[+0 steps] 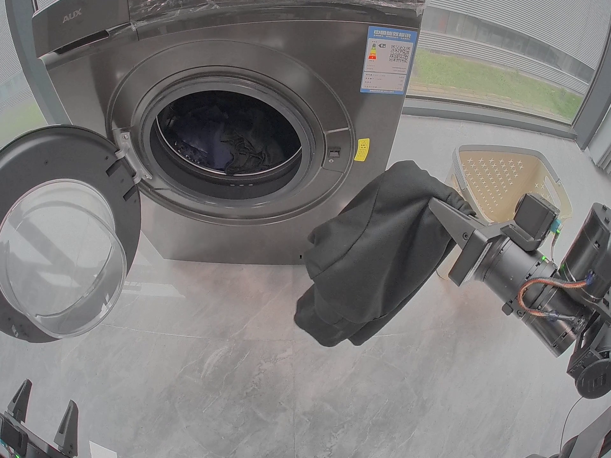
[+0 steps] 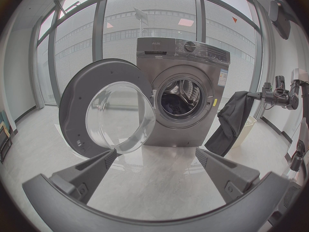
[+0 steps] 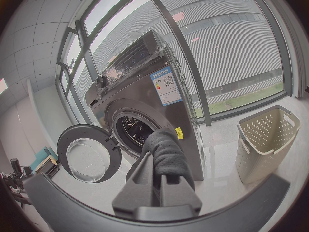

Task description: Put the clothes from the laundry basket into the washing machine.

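Right gripper [image 1: 445,211], jaws clamped on dark garment [image 1: 375,249], holds it raised between laundry basket [image 1: 503,179] and open washing machine [image 1: 210,46], evidently for loading.

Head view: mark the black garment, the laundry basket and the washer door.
black garment [image 1: 375,256], head view, middle of the hanging cloth
laundry basket [image 1: 503,179], head view, inner perforated wall
washer door [image 1: 63,262], head view, clear glass bowl

One washing machine [image 1: 254,46], with one round door [image 1: 57,224]. One laundry basket [image 1: 503,179]. One black garment [image 1: 375,249] outside the drum. Inside it are dark clothes [image 1: 235,141], too tangled to count. Two hands: left hand [image 1: 48,399] and right hand [image 1: 445,211].
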